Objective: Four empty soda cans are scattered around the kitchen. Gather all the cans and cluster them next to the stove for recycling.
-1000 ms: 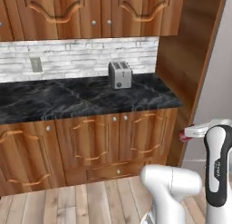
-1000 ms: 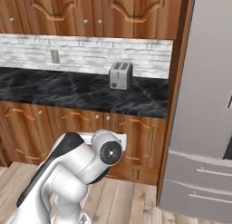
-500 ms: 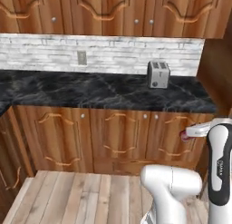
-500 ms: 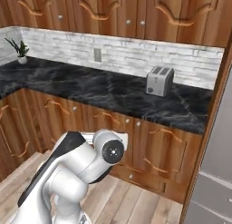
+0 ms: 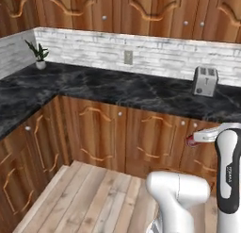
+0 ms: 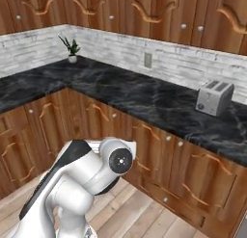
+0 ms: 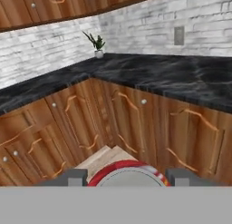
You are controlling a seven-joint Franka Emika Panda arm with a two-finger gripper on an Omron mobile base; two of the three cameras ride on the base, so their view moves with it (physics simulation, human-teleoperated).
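one red soda can (image 7: 128,175) | clamped in gripper (image 7: 128,177) | toaster (image 5: 205,81) on counter (image 5: 117,88)

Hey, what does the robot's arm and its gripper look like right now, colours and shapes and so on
The arm is glossy white, built of rounded tubular links, with dark joints and a round dark cap at one joint. A black panel with small pale lettering runs along the forearm. The gripper has two small dark grey finger tips.
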